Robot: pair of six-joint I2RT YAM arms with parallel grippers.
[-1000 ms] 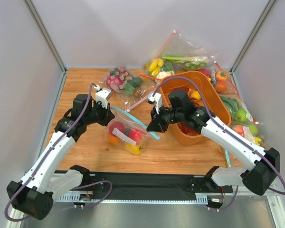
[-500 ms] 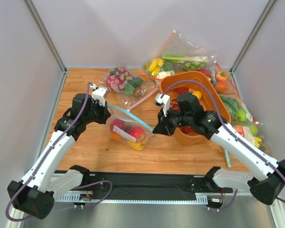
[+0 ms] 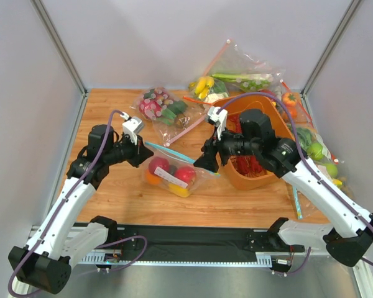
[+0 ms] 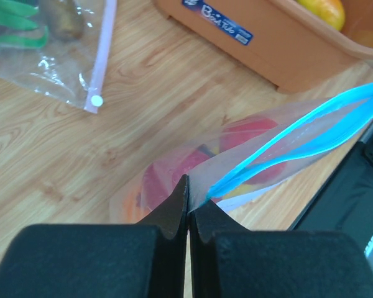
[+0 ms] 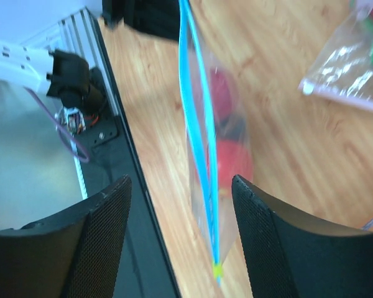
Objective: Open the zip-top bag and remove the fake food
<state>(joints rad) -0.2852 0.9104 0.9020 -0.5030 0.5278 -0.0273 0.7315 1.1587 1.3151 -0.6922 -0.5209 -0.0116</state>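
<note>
Your left tool (image 3: pixel 141 153) is clenched on the zip-top bag (image 3: pixel 174 180), gripping it at the left end of its teal zip strip (image 3: pixel 174 155). In the left wrist view, the fingers (image 4: pixel 174 205) are pressed together with the thin plastic pinched between them. From there the strip runs up and to the right, and its two tracks are slightly apart along part of their length. Your right tool (image 3: pixel 206 162) is released. In the right wrist view its two black fingers (image 5: pixel 105 248) stand wide, with the strip passing between them and touching neither. The bag is in the middle of the desk (image 3: pixel 112 112), between your two tools and just left of the orange bin (image 3: pixel 245 181). Its strip is stretched from one tool toward the other. The fake food (image 3: pixel 156 166) is all inside the bag. You can see two round red pieces, an orange one at the near left and a yellow one at the near edge, with the small white label (image 3: pixel 170 178) lying across them. From above you cannot tell whether the bag's belly rests on the desk. Behind your left tool lies another clear bag with a pink strip (image 3: pixel 165 108), and more filled bags (image 3: pixel 236 77) are piled at the back and along the right side. The orange bin holds other toy items beneath your right arm.
</note>
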